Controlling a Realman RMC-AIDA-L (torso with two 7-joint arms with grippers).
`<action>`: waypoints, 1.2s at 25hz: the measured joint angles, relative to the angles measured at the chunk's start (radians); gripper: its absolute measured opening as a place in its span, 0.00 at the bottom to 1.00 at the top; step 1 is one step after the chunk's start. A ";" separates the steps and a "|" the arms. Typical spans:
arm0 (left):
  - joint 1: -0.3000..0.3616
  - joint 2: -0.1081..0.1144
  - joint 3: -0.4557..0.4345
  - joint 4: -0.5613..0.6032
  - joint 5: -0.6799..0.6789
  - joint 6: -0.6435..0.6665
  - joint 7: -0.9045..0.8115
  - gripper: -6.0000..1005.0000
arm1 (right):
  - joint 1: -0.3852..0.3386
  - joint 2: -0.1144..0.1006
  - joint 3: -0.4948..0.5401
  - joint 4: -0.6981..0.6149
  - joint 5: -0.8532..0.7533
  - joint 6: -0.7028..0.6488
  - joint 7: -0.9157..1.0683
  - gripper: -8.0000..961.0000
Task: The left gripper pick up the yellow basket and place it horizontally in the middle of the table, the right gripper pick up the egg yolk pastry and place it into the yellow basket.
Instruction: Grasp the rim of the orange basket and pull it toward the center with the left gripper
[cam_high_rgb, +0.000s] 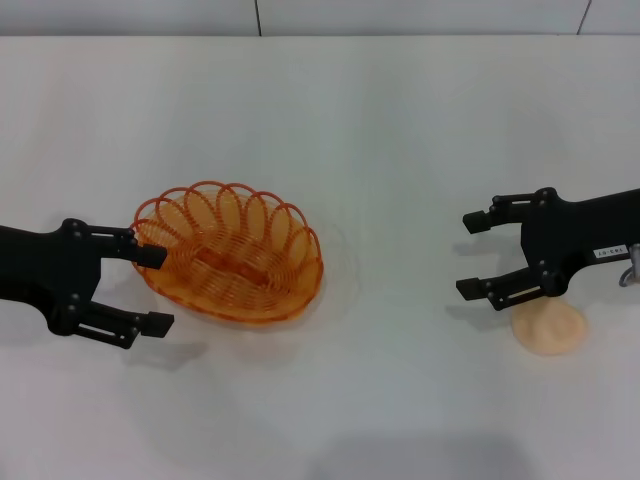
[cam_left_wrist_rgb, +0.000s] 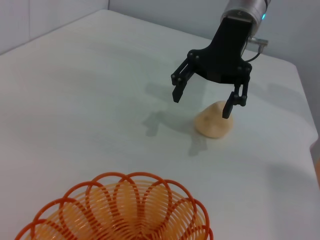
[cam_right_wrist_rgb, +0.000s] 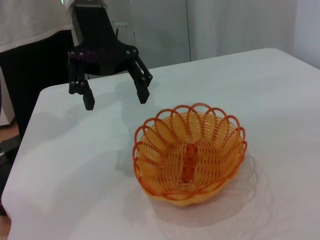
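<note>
The yellow basket (cam_high_rgb: 235, 255) sits upright on the white table (cam_high_rgb: 380, 130), left of centre; it also shows in the left wrist view (cam_left_wrist_rgb: 125, 210) and the right wrist view (cam_right_wrist_rgb: 190, 155). My left gripper (cam_high_rgb: 160, 288) is open at the basket's left end and holds nothing; the right wrist view shows it (cam_right_wrist_rgb: 116, 100) raised just beyond the rim. The egg yolk pastry (cam_high_rgb: 550, 328) lies on the table at the right. My right gripper (cam_high_rgb: 468, 254) is open and empty, hovering just above the pastry and a little towards the centre, as the left wrist view (cam_left_wrist_rgb: 202, 106) shows over the pastry (cam_left_wrist_rgb: 212, 122).
The table's far edge runs along the top of the head view, with a pale wall behind it. In the right wrist view the table's left-side edge drops off near the left arm's base.
</note>
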 joint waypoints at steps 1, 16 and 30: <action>0.000 0.000 0.000 0.000 0.000 0.000 0.000 0.86 | 0.000 0.000 0.000 0.000 0.000 0.000 0.000 0.91; -0.003 0.000 -0.003 0.002 0.000 -0.002 -0.007 0.86 | 0.004 0.002 0.000 -0.001 0.002 0.000 -0.002 0.91; 0.000 -0.026 -0.013 0.100 -0.012 0.057 -0.136 0.85 | -0.014 0.005 0.028 -0.002 0.015 -0.010 -0.024 0.91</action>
